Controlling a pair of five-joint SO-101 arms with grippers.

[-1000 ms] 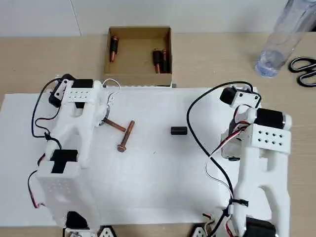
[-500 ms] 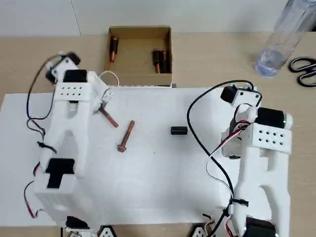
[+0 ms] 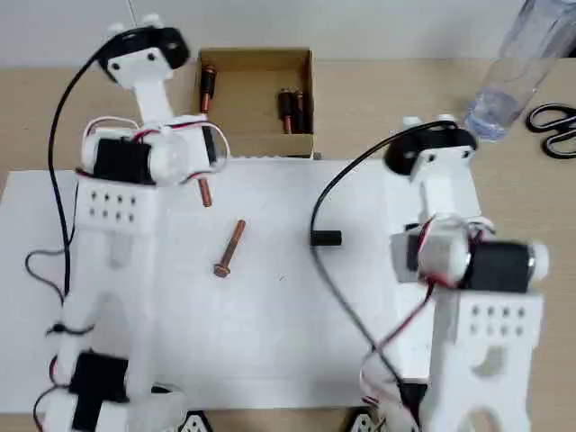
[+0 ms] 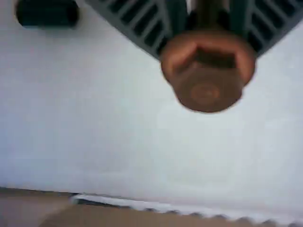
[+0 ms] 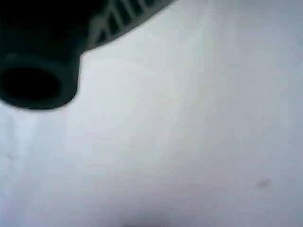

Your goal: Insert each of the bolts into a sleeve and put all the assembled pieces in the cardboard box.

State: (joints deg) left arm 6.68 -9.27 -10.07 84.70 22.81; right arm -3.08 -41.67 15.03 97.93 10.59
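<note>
Step in hand: pairing a bolt with a sleeve, judged from a bolt held in the air and a sleeve not yet filled.
Next move: carry the held bolt's tip to the sleeve's open end and line up the 2 axes. The sleeve is already held in the right gripper.
Wooden bench [image 3: 378, 108]: carries everything.
White sheet [image 3: 297, 342]: covers the bench's near part, under both arms.
Brown cardboard box [image 3: 252, 140]: stands at the sheet's far edge and holds 3 assembled pieces [image 3: 208, 85].
Left gripper [image 4: 208, 21]: raised near the box's front corner, its ribbed jaws closed narrow on the shank of a copper-coloured hex-head metal bolt [image 4: 206, 75]. The head faces the wrist camera and the bolt hangs clear of the sheet.
Right gripper [image 5: 124, 15]: at the sheet's right side. It holds a black sleeve.
Second copper bolt [image 3: 229, 248]: lies flat on the sheet, near the middle and apart from both grippers.
Second short black cylindrical sleeve [image 3: 326, 238]: lies on its side on the sheet between the 2 arms. It lies well apart from the right gripper.
</note>
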